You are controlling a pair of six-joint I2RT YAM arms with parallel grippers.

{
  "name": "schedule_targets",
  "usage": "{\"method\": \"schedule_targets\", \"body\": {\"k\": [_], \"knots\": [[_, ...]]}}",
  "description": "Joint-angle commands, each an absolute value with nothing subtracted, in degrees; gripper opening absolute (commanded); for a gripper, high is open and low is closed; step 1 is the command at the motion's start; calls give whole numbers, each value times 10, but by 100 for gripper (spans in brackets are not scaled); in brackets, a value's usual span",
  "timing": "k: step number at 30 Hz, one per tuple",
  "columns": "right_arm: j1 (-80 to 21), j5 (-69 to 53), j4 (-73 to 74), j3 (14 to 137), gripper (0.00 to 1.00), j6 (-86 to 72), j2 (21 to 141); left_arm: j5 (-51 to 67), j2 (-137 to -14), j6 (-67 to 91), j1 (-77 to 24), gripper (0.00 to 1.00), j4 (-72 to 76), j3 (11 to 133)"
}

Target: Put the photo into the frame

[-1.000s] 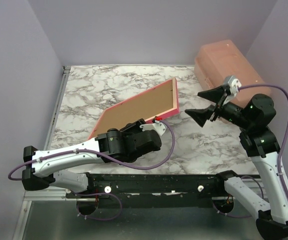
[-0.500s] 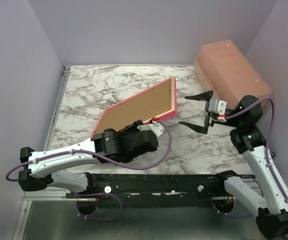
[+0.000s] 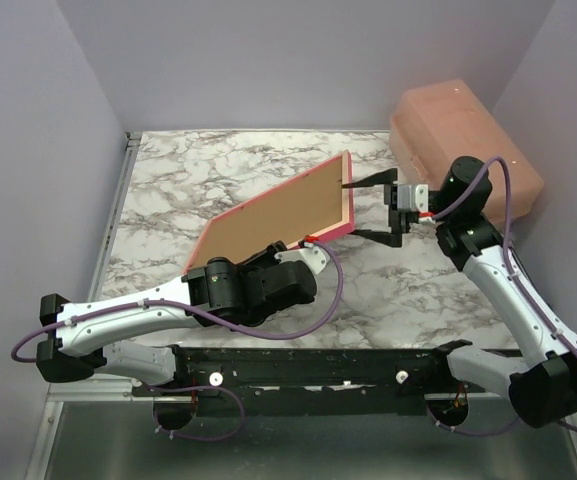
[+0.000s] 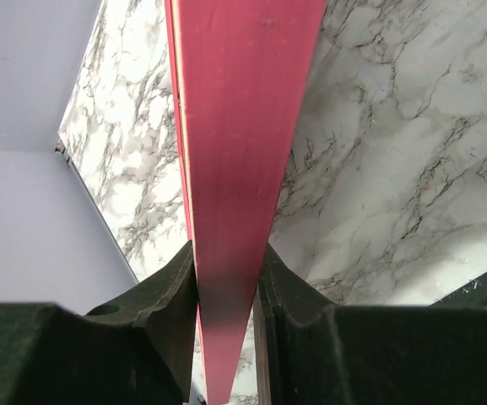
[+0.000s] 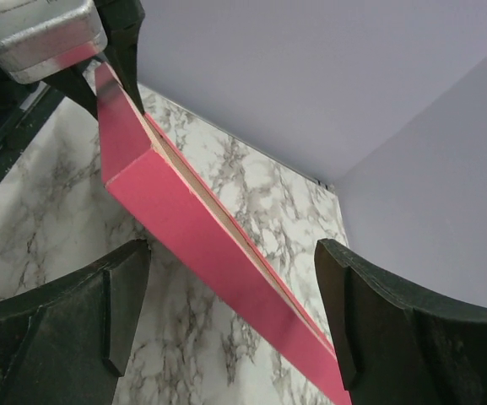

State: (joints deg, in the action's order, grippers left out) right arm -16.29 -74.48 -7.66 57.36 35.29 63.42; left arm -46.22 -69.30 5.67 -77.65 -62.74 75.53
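Right gripper [image 3: 351,210], earlier apart to the right, now astride the right edge of the frame [image 3: 278,215].

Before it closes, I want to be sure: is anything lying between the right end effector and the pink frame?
Nothing. In the right wrist view the frame sits edge-on inside the open right end effector, with only marble table behind it.

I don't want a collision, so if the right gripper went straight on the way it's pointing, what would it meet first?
The pink side edge of the frame, held tilted by the left gripper. It lies between the open fingers of the right gripper, seemingly not yet touching.
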Motion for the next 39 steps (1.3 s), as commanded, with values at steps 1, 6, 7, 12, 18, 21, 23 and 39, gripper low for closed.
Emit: {"method": "schedule_targets", "body": {"k": [1, 6, 7, 12, 18, 21, 23, 39], "knots": [[-204, -780, -68, 605, 84, 410, 663, -425, -671, 110, -780, 15, -583, 781], [-240, -775, -41, 607, 77, 438, 680, -427, -670, 114, -780, 15, -588, 781], [-242, -775, -31, 608, 74, 444, 681, -428, -669, 116, -780, 15, -590, 781], [-248, -774, 32, 615, 62, 483, 679, -427, -662, 119, -780, 15, -589, 782], [-248, -776, 84, 620, 52, 500, 672, -429, -648, 123, -780, 18, -588, 787], [-249, -784, 103, 625, 38, 502, 670, -430, -640, 124, -780, 20, -588, 789], [-248, -790, 126, 631, 19, 511, 667, -433, -634, 124, -780, 22, -590, 793], [-249, -804, 183, 620, 0, 482, 623, -483, -623, 108, -780, 88, -592, 873]]}}
